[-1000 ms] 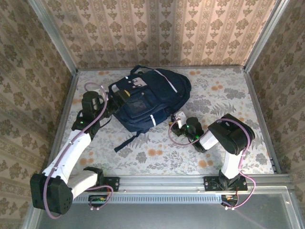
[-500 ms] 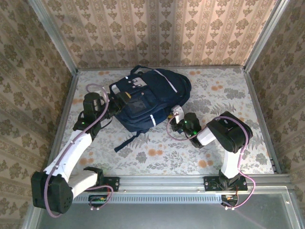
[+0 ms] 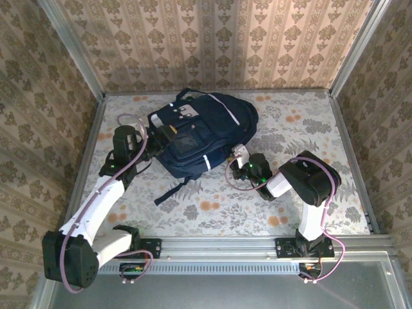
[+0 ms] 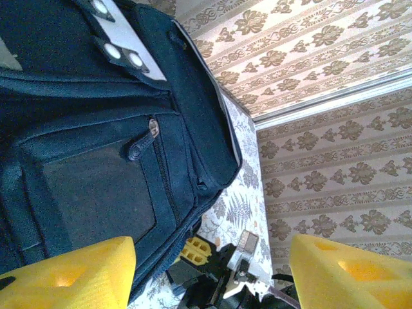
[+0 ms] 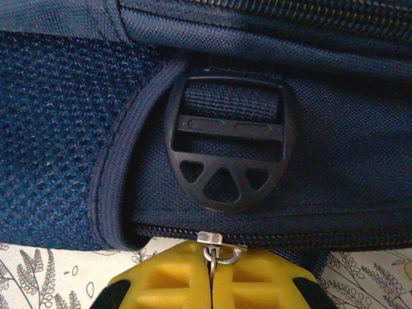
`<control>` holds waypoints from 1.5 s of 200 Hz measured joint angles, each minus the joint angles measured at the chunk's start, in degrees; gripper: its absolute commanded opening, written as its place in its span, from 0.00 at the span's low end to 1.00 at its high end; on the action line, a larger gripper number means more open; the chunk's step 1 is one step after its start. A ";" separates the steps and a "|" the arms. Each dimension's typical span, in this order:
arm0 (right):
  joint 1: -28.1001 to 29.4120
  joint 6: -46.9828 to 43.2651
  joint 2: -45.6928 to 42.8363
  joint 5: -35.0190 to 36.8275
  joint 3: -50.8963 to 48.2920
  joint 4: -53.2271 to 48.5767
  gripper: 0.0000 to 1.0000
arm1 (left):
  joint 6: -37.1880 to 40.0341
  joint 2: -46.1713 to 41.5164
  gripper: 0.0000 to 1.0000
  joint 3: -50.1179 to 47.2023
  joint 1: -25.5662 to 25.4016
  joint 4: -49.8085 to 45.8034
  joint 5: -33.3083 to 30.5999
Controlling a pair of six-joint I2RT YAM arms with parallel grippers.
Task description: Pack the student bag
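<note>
Right jaws pinched on zipper pull [image 5: 217, 248] at student bag [image 3: 215, 122] edge; left jaws apart, empty, facing pocket [image 4: 96, 187]

I see a large dark navy fabric backpack [image 3: 199, 138] with thin white stripes and a pale grey patch [image 4: 132, 35]. Its rounded plastic buckle [image 5: 225, 154] is black, and the small metal zipper pull [image 5: 215, 248] is silver. My right gripper [image 5: 211, 283] is yellow. The counter [image 3: 290, 129] has grey leaves and orange blossoms on white. The walls [image 3: 212, 38] are beige damask.
</note>
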 measured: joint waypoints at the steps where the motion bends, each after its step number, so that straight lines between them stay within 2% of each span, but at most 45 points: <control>1: 0.00 0.00 -0.02 -0.02 0.00 -0.02 0.00 | 0.00 -0.02 0.66 0.00 0.00 0.00 0.00; 50: 0.02 -0.11 -2.43 0.44 -0.50 -1.64 0.00 | 0.90 -1.70 0.75 -0.07 -1.14 -3.69 -0.85; 57: 0.83 -0.15 -3.08 1.55 -0.50 -2.93 0.00 | 0.90 -2.08 0.76 0.13 -1.92 -5.66 -2.62; 107: 11.82 -0.04 -8.33 7.13 -1.53 -8.33 0.00 | -3.96 -6.40 0.78 1.27 -7.04 -25.97 -10.95; 133: 17.07 0.59 -9.22 9.60 -2.12 -9.14 0.00 | -8.35 -9.60 0.78 -0.20 -7.98 -30.21 -13.49; 175: 21.16 2.91 -9.46 13.25 -2.56 -9.09 0.00 | -12.39 -9.44 0.75 -1.07 -8.04 -30.40 -16.72; 260: 22.95 6.60 -9.38 15.76 -3.08 -7.93 0.00 | -14.69 -0.42 0.71 -3.87 -6.73 -21.35 -20.87; 280: 22.97 6.60 -9.22 15.78 -3.37 -6.73 0.00 | -14.71 0.63 0.64 -3.87 -5.68 -18.97 -21.29; 300: 22.97 6.60 -8.61 16.04 -3.45 -5.55 0.00 | -14.60 2.19 0.50 -3.87 -5.07 -18.05 -21.27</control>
